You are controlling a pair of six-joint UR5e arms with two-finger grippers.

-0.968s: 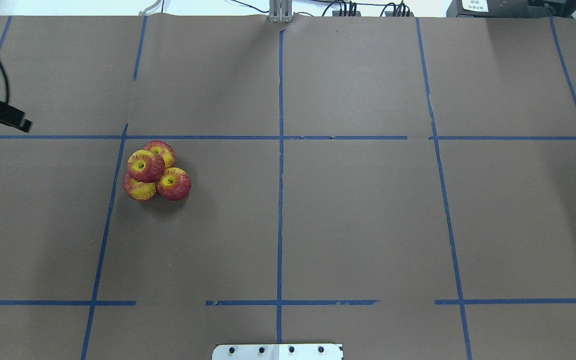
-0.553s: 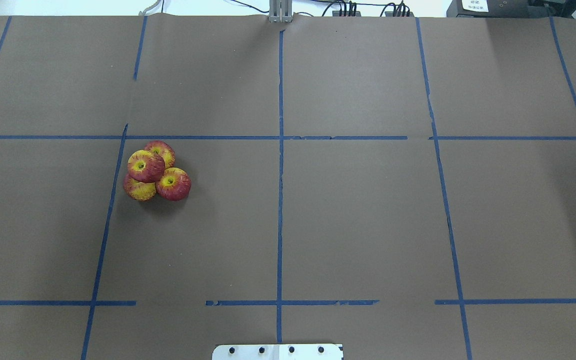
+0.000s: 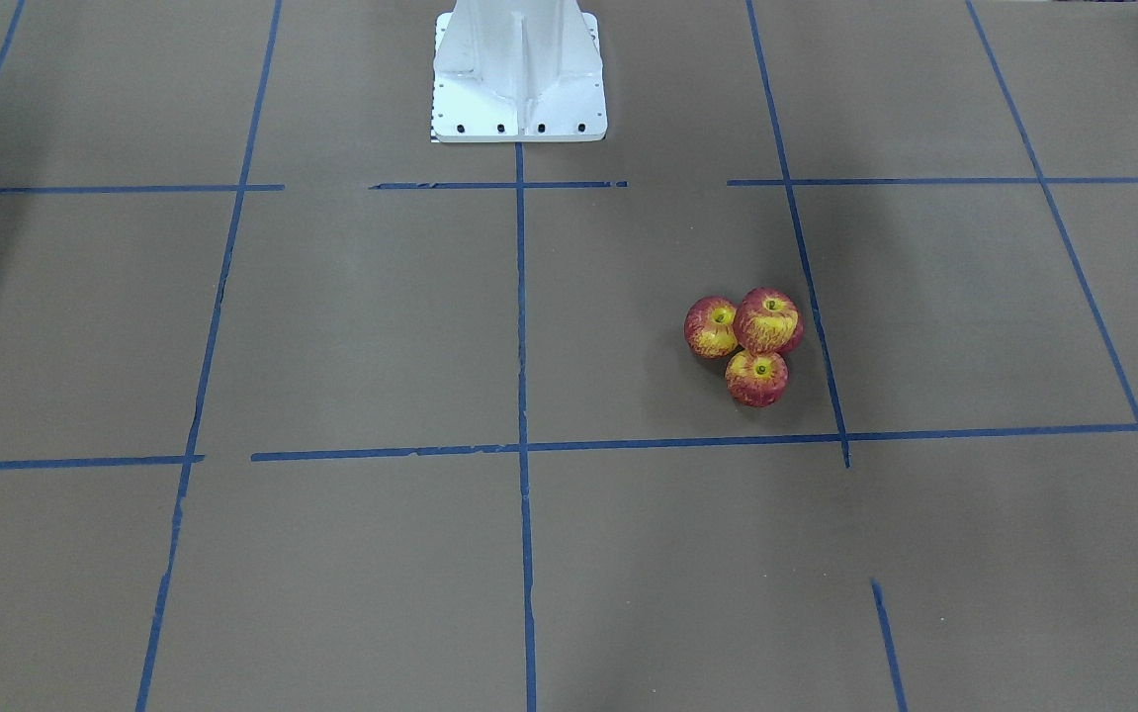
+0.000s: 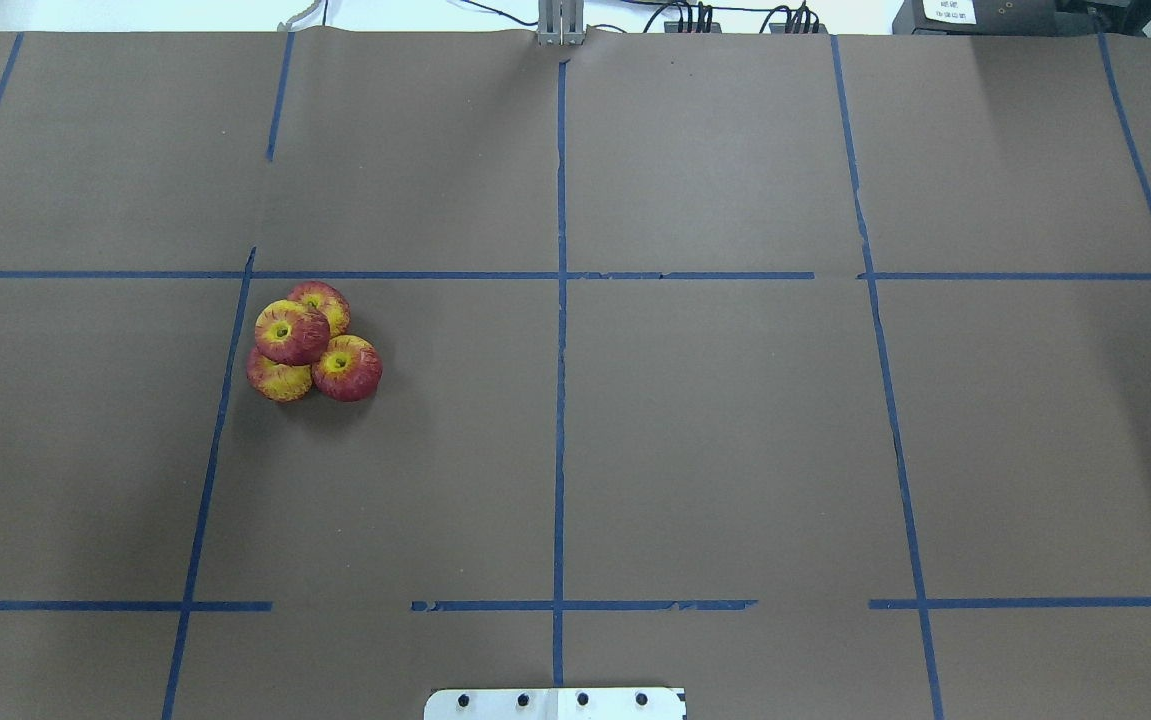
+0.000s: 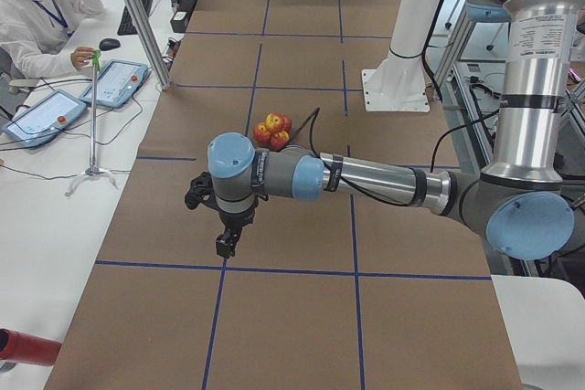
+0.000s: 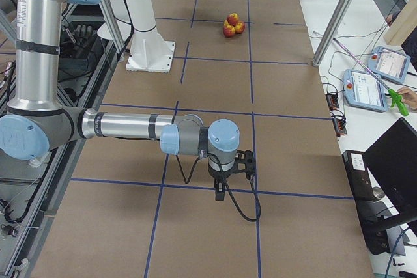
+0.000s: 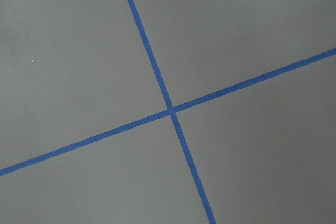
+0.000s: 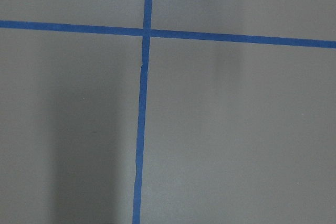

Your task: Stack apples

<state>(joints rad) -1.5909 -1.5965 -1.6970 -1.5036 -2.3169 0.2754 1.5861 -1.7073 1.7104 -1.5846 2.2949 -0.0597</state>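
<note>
**Apples unmoved; left arm gone from the overhead view**

The apples (image 4: 313, 342) sit clustered on the left half of the table (image 4: 735, 450), three touching and a fourth apple (image 4: 291, 331) resting on top, exactly as a second ago. The left gripper (image 5: 224, 246) has gone from the overhead view's left edge and hangs over the left end; the right gripper (image 6: 219, 193) hangs over the right end. How wide either's jaws stand cannot be told

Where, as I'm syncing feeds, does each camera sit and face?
Front-facing: across the table, facing the robot; white base at top.
Overhead: behind the robot, looking down; base edge only.
Exterior left: table's left end; left gripper near.
Exterior right: opposite end; right gripper near.
Left wrist: down on a tape crossing; no body.
Right wrist: the same.
All four exterior views share the apples.
</note>
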